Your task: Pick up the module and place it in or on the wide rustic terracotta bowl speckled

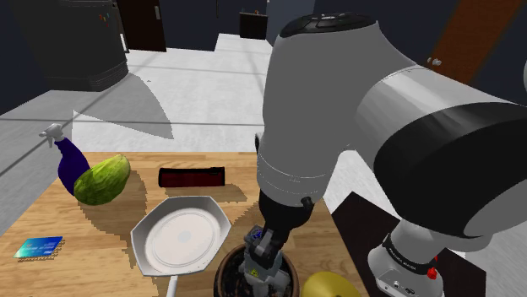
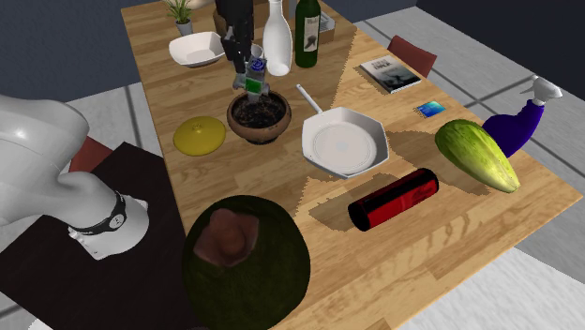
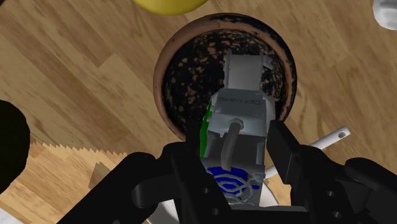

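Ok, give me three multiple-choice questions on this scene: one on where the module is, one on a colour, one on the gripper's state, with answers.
1. Where is the module?
A in the white pan
B over the speckled brown bowl
C beside the card

2. What colour is the body of the spray bottle?
A dark blue
B red
C yellow

3. The gripper is:
A open, clear of the module
B shut on nothing
C shut on the module

Answers:
1 B, the wrist view shows it hanging above the bowl's dark inside.
2 A, its body is dark blue under a pale trigger head.
3 C, both black fingers clasp the module's sides.
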Controlling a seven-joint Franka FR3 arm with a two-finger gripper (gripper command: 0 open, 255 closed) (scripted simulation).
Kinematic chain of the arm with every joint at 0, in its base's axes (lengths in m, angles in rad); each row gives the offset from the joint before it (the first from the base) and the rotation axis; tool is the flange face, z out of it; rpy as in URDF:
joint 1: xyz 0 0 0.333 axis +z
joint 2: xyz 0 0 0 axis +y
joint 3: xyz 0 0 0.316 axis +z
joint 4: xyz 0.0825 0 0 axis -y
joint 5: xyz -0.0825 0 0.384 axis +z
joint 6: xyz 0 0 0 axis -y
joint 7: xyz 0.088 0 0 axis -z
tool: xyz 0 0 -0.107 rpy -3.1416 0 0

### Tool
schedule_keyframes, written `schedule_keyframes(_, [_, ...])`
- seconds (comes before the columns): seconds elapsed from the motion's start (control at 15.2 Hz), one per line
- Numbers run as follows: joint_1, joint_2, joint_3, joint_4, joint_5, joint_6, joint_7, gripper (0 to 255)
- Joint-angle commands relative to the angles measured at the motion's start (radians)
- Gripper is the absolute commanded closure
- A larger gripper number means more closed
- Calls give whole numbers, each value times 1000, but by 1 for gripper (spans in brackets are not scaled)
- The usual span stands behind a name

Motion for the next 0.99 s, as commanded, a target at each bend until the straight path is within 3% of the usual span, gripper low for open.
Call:
schedule_keyframes(0.0, [3, -1, 5, -28, 4, 28, 0, 255])
schedule_keyframes(0.66, [3, 6, 13, -53, 5, 59, 2, 255])
schedule_keyframes(0.73, [3, 6, 13, -53, 5, 59, 2, 0])
schedule_keyframes(0.92, [3, 6, 13, -53, 5, 59, 2, 0])
